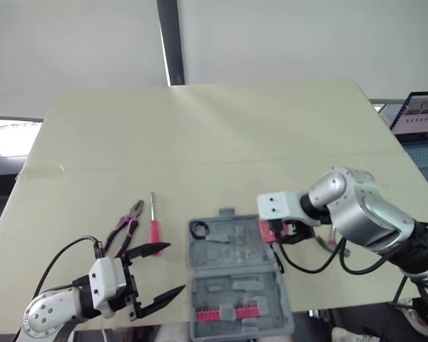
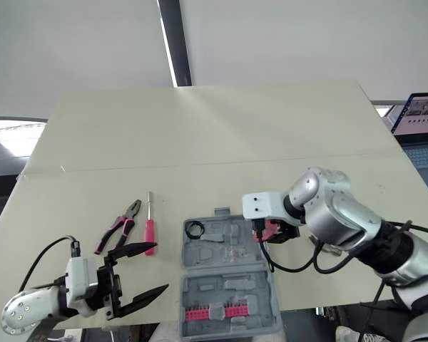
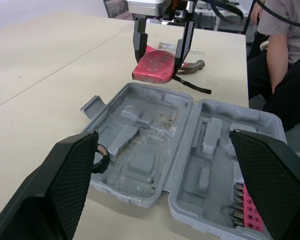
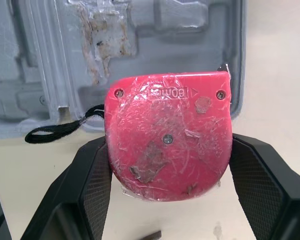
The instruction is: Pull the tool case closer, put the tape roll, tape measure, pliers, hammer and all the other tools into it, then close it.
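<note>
Tape measure (image 4: 167, 142) is gripped by the right tool (image 3: 161, 50), seemingly beside the case (image 3: 190, 150); left tool (image 1: 176, 267) gapes.

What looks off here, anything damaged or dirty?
The tool case has torn, dirty tape residue in its moulded tray. The red tape measure, gripped in the right end effector, is wrapped in crinkled film with brown smudges. Nothing spilled.

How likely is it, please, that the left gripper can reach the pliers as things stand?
Probably yes: the open left gripper sits close to the pliers with nothing between; the screwdriver lies alongside them.
</note>
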